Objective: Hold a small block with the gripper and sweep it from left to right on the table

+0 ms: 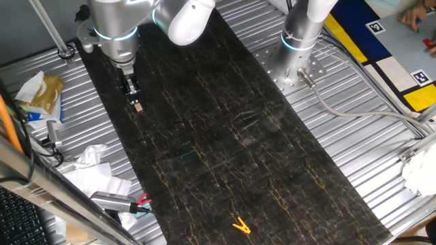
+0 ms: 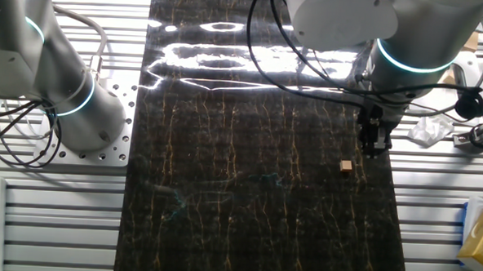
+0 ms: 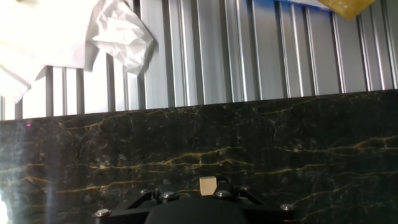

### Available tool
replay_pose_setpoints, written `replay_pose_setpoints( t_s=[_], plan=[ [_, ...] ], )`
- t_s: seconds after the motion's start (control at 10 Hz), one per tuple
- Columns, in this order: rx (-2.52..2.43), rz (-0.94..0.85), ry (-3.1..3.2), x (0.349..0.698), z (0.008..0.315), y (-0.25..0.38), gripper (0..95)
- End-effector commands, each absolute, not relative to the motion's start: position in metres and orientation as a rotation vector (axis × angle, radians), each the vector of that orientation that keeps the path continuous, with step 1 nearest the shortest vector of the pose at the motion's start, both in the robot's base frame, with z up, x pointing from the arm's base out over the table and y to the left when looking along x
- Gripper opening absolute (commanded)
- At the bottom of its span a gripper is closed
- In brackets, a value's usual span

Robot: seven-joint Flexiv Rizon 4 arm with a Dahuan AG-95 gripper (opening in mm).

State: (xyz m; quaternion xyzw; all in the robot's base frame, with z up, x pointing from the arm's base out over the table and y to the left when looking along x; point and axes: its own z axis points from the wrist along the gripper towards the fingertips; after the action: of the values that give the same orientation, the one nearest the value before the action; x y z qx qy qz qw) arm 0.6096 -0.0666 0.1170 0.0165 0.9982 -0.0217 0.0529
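The small block (image 1: 138, 106) was a tiny tan, wood-coloured cube with pale, plain faces and crisp edges, much smaller than the tool (image 1: 131, 88) above it. In one fixed view it sat just under the black fingertips, close to the bench's (image 1: 225, 136) edge on the side where crumpled white paper (image 1: 92, 170) lay on the ribbed metal. In the other fixed view the block (image 2: 346, 165) lay on the dark slab (image 2: 247, 193) a little apart from the tool (image 2: 374, 141), with a gap of bare marble between them, so it did not look gripped there. In the hand view the cube (image 3: 208, 185) showed one light, squarish face, standing upright on the gold-veined surface (image 3: 186, 143) right at the front of the black tool body (image 3: 193, 208), whose fingertips could not be made out. The fingers looked close together in both fixed views, but whether they were shut or slightly parted I could not tell. The tool hung from a silver-grey arm (image 1: 116, 20) with a glowing blue ring. Far from the block, at the opposite end of the bench, lay a yellow clip (image 1: 240, 225). A second silver arm (image 1: 303, 24) stood on its base across the slab from the block.
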Motion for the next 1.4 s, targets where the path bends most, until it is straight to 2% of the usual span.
replay_pose_setpoints(
  t_s=[0.1,1.4],
  plan=[
    [0.049,-0.067,3.037,0.6106,0.1161,-0.0643,38.0],
    [0.069,-0.056,3.031,0.6091,0.1150,-0.0652,38.0]
  ],
)
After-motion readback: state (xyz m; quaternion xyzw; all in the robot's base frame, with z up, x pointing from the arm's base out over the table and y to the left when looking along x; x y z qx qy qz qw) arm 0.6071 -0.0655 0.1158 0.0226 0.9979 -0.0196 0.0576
